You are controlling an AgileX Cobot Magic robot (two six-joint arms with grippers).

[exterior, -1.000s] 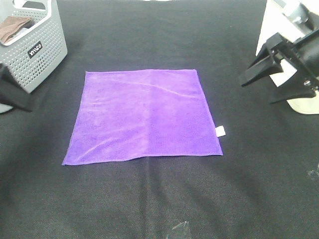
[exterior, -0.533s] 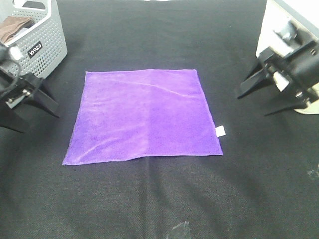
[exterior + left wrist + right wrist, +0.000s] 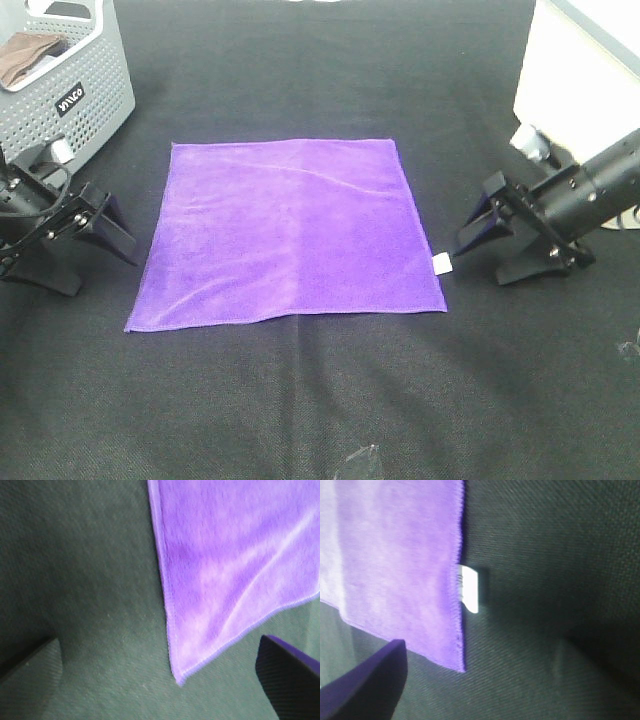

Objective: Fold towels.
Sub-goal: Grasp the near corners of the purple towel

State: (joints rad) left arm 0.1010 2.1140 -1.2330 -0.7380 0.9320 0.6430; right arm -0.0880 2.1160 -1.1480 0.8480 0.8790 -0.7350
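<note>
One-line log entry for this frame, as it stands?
purple towel: flat, unfolded | left gripper: open, beside left edge | right gripper: open, near white tag

towel (image 3: 285, 230): purple microfibre, fuzzy nap, faint sheen, stitched hem | tag (image 3: 441, 263) just beside right gripper (image 3: 481, 266): white, smooth | its fingers (image 3: 525, 270): black, matt | table cover (image 3: 330, 400): black woven cloth, matt, coarse | basket (image 3: 90, 100): grey perforated plastic
</note>
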